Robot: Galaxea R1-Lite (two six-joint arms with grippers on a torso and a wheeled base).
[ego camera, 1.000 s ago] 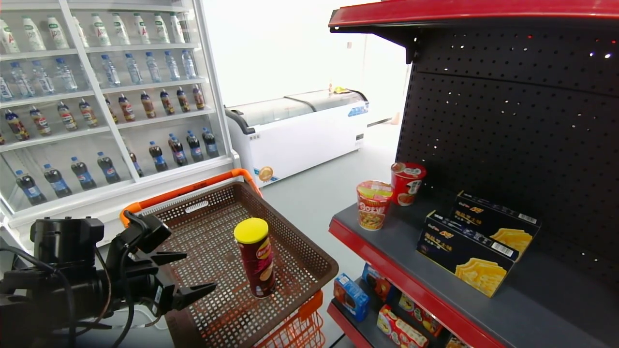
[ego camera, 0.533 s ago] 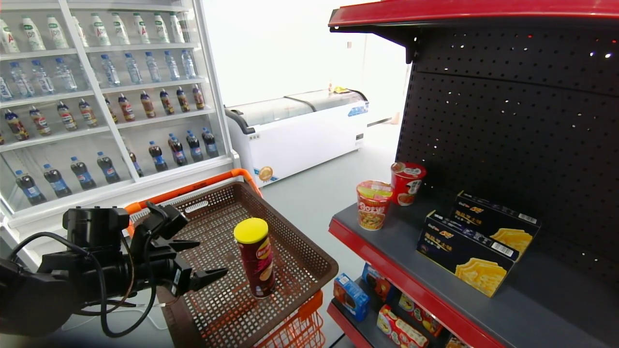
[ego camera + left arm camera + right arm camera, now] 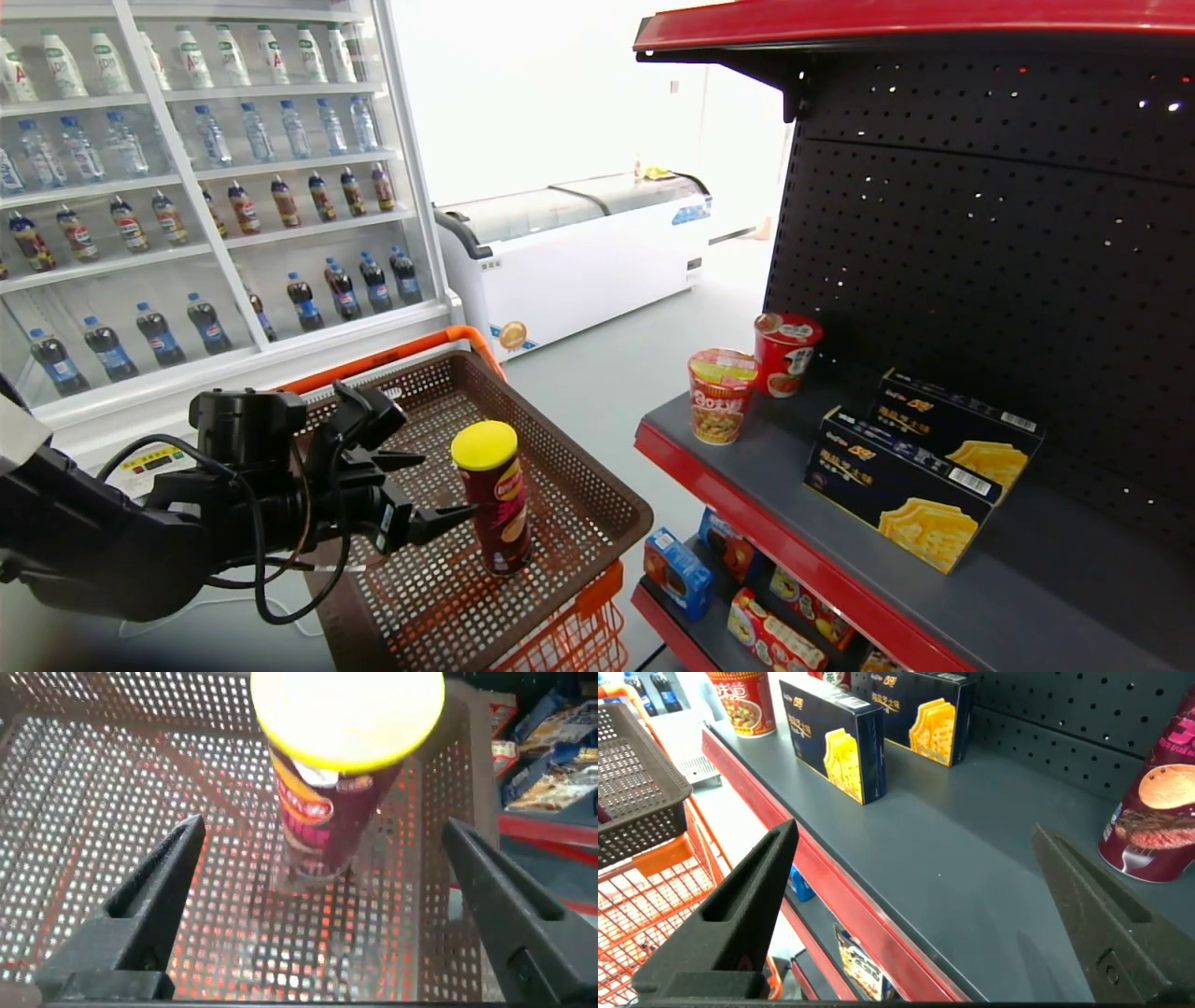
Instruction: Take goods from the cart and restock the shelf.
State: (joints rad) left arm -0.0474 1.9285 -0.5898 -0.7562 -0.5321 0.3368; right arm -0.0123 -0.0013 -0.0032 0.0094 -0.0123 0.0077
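Observation:
A dark red chips can (image 3: 495, 499) with a yellow lid stands upright in the brown mesh basket (image 3: 597, 485) on top of the orange cart. My left gripper (image 3: 448, 485) is open just left of the can at mid height, its tips close to the can's side. In the left wrist view the can (image 3: 327, 812) stands between and beyond the two spread fingers (image 3: 154, 891). My right gripper (image 3: 915, 835) is open with nothing in it, hovering over the grey shelf board (image 3: 971, 887).
The shelf (image 3: 775, 485) carries two cup noodles (image 3: 719, 397), two dark boxes (image 3: 896, 490) and a red canister (image 3: 1158, 812). Packets fill the lower shelf (image 3: 677, 569). A drinks fridge (image 3: 187, 187) and a chest freezer (image 3: 579, 252) stand behind the cart.
My left arm has moved right and forward over the basket, bringing the open gripper up to the can. The can has not moved.

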